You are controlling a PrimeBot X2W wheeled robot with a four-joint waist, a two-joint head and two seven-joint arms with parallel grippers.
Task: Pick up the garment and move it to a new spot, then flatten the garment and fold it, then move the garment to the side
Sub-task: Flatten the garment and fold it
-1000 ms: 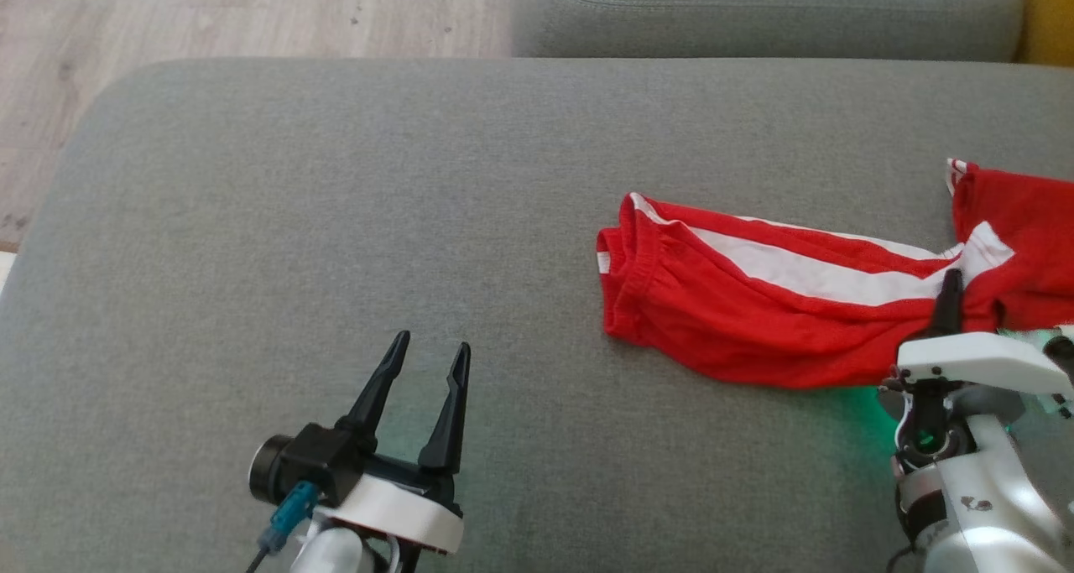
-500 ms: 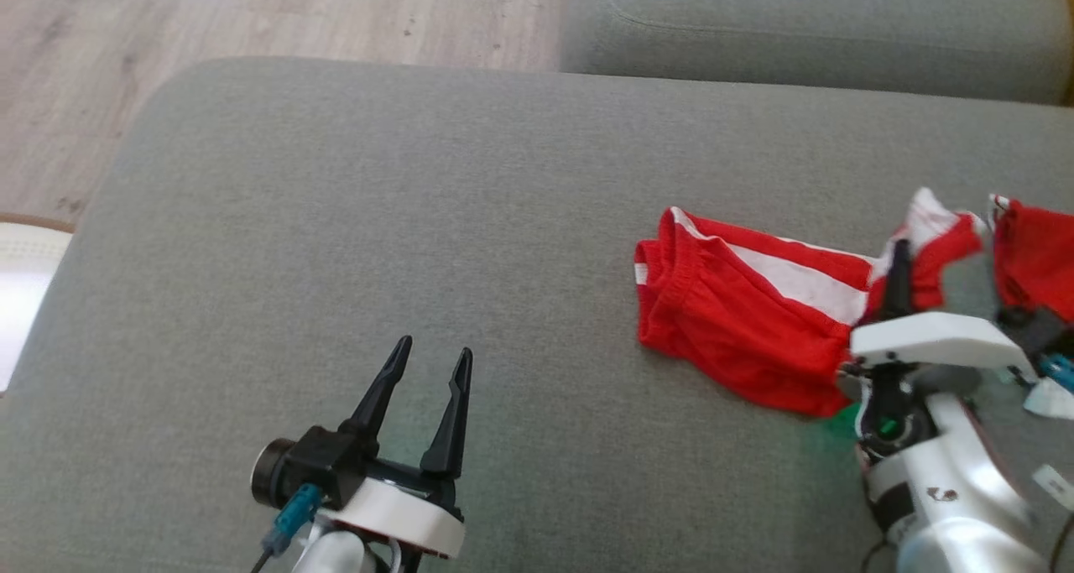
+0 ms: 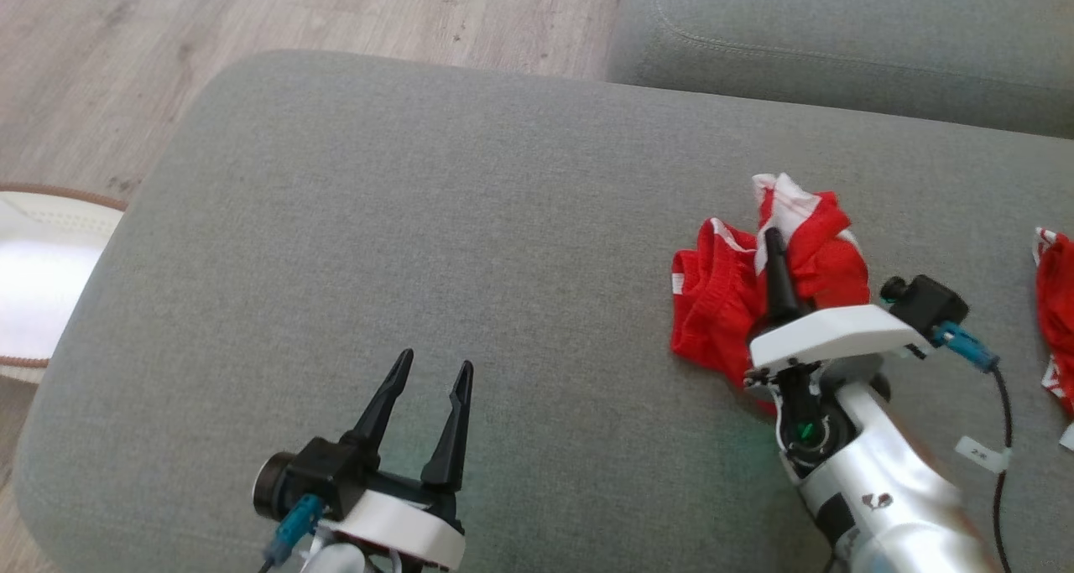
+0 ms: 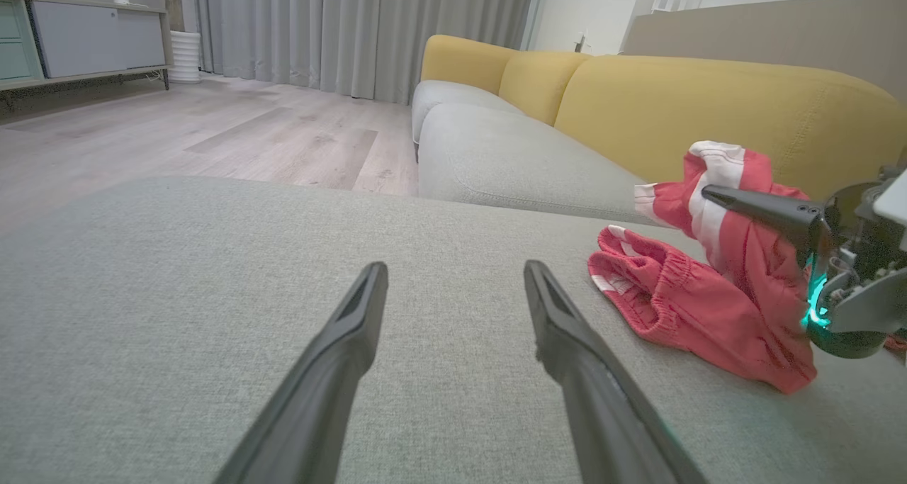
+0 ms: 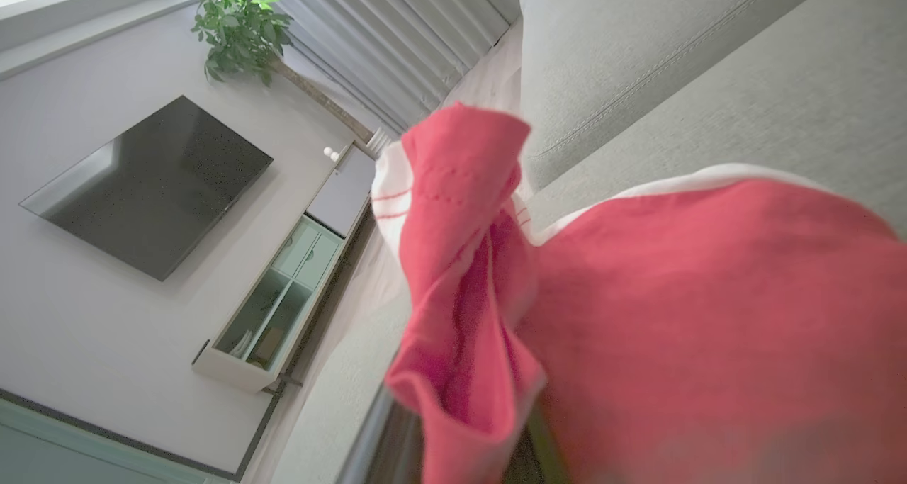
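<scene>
Got the red garment (image 3: 826, 263) pinched in the right tool (image 3: 776, 250), bunched, long axis dropping from its tips to the sofa cushion (image 3: 419, 204), waistband (image 3: 711, 292) toward the left tool (image 3: 435, 365), spread open, well apart.

Left gripper (image 3: 435, 360) sits low, its fingers parted and pointing forward. Right arm (image 3: 889, 481) reaches in from the lower right; right gripper (image 3: 774, 246) is clamped on the garment (image 3: 717, 304).
</scene>
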